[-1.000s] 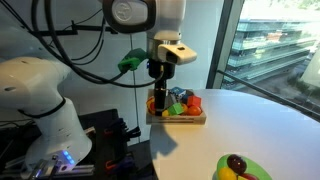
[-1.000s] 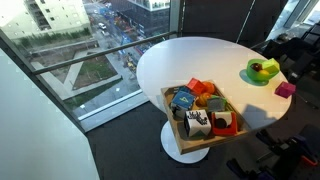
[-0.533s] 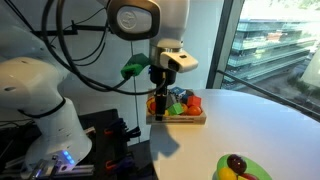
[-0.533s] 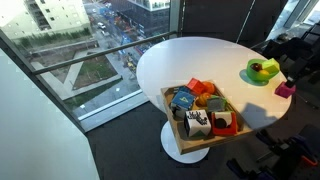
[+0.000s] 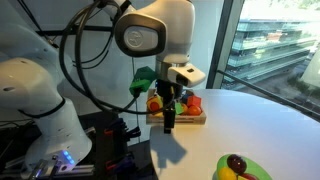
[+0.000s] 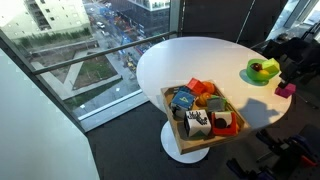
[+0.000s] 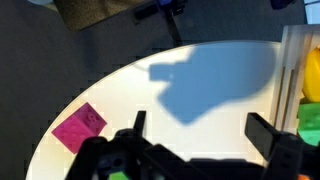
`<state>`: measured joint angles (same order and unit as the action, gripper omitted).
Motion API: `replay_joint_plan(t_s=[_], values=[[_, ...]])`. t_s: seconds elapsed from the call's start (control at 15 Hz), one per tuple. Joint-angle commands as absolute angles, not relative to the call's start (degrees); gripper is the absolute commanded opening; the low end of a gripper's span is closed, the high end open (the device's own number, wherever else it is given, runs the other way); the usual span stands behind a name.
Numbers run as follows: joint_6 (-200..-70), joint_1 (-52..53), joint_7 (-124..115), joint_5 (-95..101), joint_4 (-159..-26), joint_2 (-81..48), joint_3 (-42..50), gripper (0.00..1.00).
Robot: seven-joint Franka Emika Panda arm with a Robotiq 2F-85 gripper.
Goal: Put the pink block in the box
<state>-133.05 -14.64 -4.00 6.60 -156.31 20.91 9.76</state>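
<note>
Currently the end effector is spread wide with nothing between its fingers, hovering over the table. The pink block lies flat on the table near the rim. In the wrist view it is low and left, outside the finger on that side. The box shows at the opposite edge, so the two flank the end effector. The block's sides run diagonal to the finger line. Judgement: shift toward the block and turn the wrist before closing. In an exterior view the block is well apart from the box.
</note>
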Motion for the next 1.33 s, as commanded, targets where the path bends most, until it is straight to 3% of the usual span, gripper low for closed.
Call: replay_joint_plan(t_s=[0.0,0.73,1.27], values=[[-137.7,-16.05,-0.34,9.31,-156.17,17.12,11.55,1.0],[-152.23,-16.77,15.43,8.77,-155.22,7.05,18.21,1.0],[-153.7,-16.9,19.21,8.7,-155.04,5.78,19.11,1.0]])
